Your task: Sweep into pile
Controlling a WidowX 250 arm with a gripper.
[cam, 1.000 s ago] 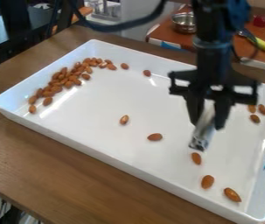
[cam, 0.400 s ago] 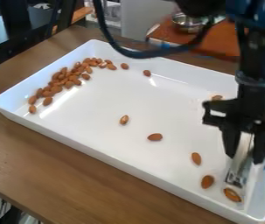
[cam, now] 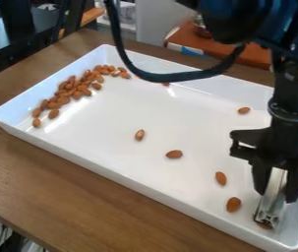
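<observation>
Nuts (cam: pixel 77 94) lie in a big bunch in the white tray (cam: pixel 99 133), well apart from the gripper (cam: pixel 278 192), up and to the left of it in the view. The gripper's fingers are a bit apart, with a shiny tool (cam: pixel 273 203) pinched between them. Since the frame before, the gripper has gone down a little, and the tool's tip has come over the nut (cam: pixel 264 226) below it. Now just a bit of that nut peeks out. Near the gripper, to its left, the other loose nuts have not moved. The nut above it (cam: pixel 244 110) was partly covered and now shows whole. The black cord (cam: pixel 177 77) has dipped over two nuts by the far wall: one is hidden, and just a sliver of the other shows. Whatever is behind the arm is hard to make out.
</observation>
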